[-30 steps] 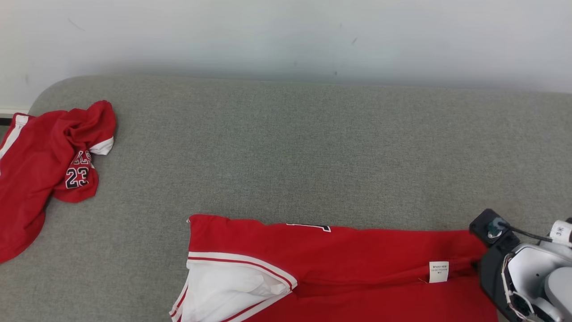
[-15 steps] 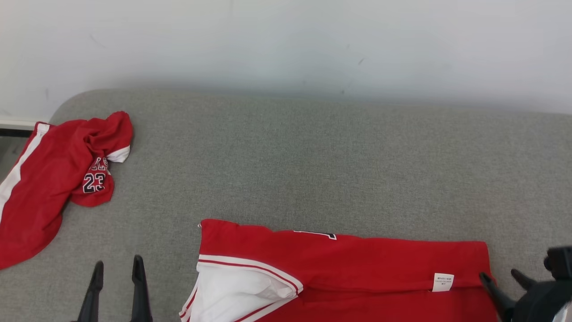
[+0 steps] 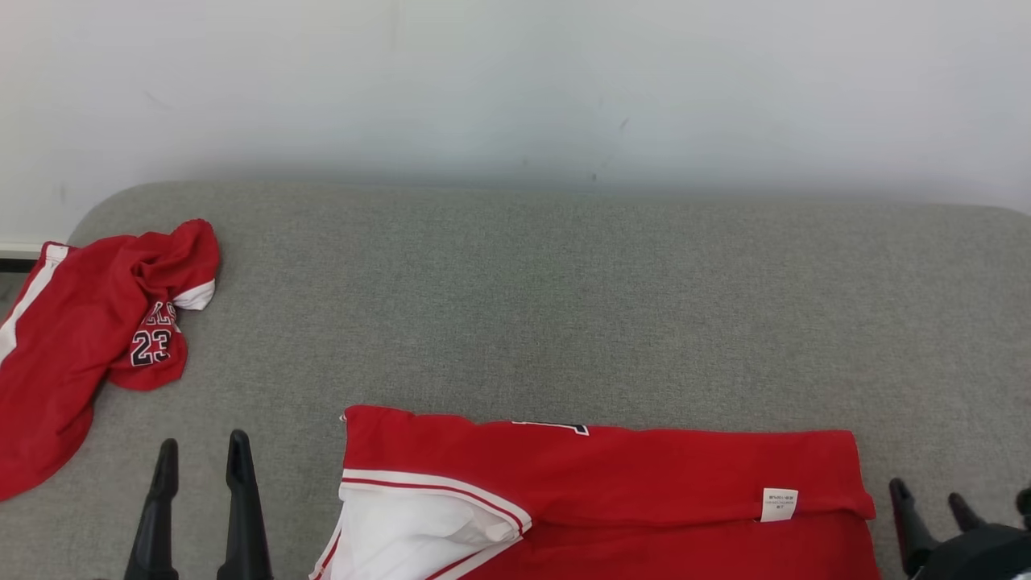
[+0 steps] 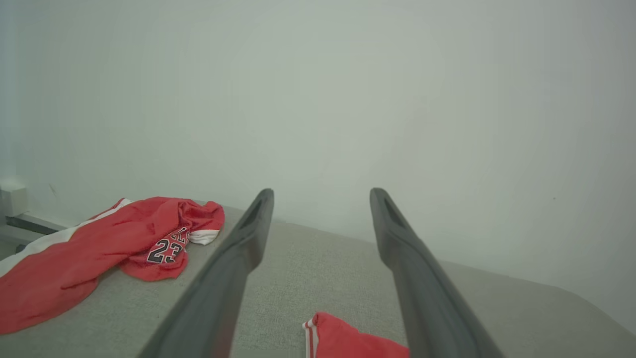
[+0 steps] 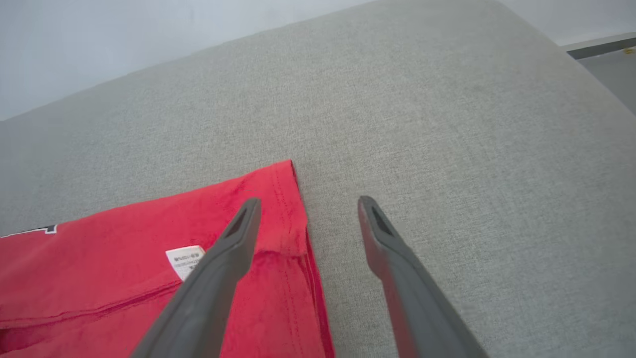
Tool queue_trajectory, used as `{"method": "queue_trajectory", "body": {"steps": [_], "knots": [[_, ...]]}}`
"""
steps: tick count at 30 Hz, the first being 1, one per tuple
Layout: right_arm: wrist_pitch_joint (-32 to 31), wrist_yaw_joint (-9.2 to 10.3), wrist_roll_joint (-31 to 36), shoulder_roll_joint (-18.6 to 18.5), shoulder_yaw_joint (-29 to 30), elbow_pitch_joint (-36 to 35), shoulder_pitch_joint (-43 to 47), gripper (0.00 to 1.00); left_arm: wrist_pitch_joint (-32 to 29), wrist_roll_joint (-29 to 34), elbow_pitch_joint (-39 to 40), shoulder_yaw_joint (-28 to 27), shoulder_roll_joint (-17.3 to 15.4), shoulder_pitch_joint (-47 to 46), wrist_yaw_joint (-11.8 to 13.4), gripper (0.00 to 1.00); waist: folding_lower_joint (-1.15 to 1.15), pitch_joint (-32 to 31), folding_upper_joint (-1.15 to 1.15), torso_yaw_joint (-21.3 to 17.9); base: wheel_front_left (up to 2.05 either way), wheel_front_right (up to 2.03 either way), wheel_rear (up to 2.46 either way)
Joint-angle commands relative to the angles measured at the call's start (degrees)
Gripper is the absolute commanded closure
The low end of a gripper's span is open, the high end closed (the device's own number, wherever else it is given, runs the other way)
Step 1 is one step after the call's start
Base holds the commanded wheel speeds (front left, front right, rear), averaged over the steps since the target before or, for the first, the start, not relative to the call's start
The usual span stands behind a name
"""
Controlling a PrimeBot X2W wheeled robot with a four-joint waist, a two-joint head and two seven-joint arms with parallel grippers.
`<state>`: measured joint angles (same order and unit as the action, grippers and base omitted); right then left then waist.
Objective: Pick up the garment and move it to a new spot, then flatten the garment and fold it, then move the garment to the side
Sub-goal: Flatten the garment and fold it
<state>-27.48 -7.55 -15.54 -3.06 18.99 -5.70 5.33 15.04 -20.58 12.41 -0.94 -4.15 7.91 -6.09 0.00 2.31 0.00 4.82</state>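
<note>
Couch (image 3: 564, 306) bears one folded garment (image 3: 644, 467), one crumpled garment (image 3: 72, 346); left claw (image 3: 201, 439), right claw (image 3: 926, 489) gape.

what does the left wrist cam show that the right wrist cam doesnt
Left wrist view: the crumpled red jersey numbered 23 lying off to the left, seen past the open left gripper. Right wrist view: the white label near the hemmed edge of the folded garment, with the open right gripper framing that edge. Shared: the folded garment, the grey cushion and the pale wall.
</note>
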Motion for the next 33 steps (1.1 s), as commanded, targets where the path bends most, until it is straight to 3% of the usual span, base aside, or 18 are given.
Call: {"method": "queue_trajectory", "body": {"steps": [1, 5, 14, 28, 29, 30, 31, 33], "knots": [[0.9, 0.1, -0.3, 0.2, -0.2, 3.5, -1.6, 0.0, 0.1, -1.1, -1.3, -0.3, 0.4, -0.4, -0.4, 0.0, 0.0, 0.1, 0.0, -0.1, 0.0, 0.0, 0.0], [1.8, 0.1, 2.7, 0.2, -1.2, 10.7, -5.3, 0.0, 0.1, -2.5, -3.9, -0.6, 0.7, -1.3, -0.8, 0.0, 0.0, 0.8, 0.0, 0.0, 0.0, 0.0, 0.0], [0.2, 0.1, 6.2, 0.2, -2.1, 19.3, -9.9, 0.0, 0.1, -3.0, -6.4, -0.5, 1.0, -3.0, -1.2, 0.0, 0.0, 1.9, 0.0, 0.8, 0.0, 0.0, 0.0], [-9.2, 0.1, 7.4, 0.2, -2.4, 20.7, -9.0, 0.0, 0.1, -3.4, -6.9, -0.9, 1.2, -3.5, -1.3, 0.0, 0.0, 2.7, 0.0, 1.4, 0.0, 0.0, 0.0], [-9.9, 0.1, 6.8, 0.3, -2.5, 21.2, -9.1, 0.07, 0.1, -3.4, -6.9, -0.9, 1.2, -3.4, -1.3, 0.0, 0.0, 2.8, 0.0, 1.5, 0.0, 0.0, 0.0], [-10.5, 0.1, 6.6, 0.3, -2.7, 21.5, -9.2, 0.57, 0.1, -3.4, -6.9, -0.9, 1.2, -3.5, -1.3, 0.0, 0.0, 2.8, 0.0, 1.6, 0.0, 0.0, 0.0], [-10.8, 0.1, 6.6, 0.4, -2.8, 21.7, -9.4, 1.0, 0.1, -3.3, -6.9, -0.8, 1.2, -3.5, -1.3, 0.0, 0.0, 2.8, 0.0, 1.7, 0.0, 0.0, 0.0], [-11.3, 0.1, 6.8, 0.4, -2.9, 21.9, -9.6, 1.0, 0.1, -3.3, -7.0, -0.7, 1.2, -3.7, -1.4, 0.0, 0.0, 2.8, 0.0, 1.9, 0.0, 0.0, 0.0]]}}
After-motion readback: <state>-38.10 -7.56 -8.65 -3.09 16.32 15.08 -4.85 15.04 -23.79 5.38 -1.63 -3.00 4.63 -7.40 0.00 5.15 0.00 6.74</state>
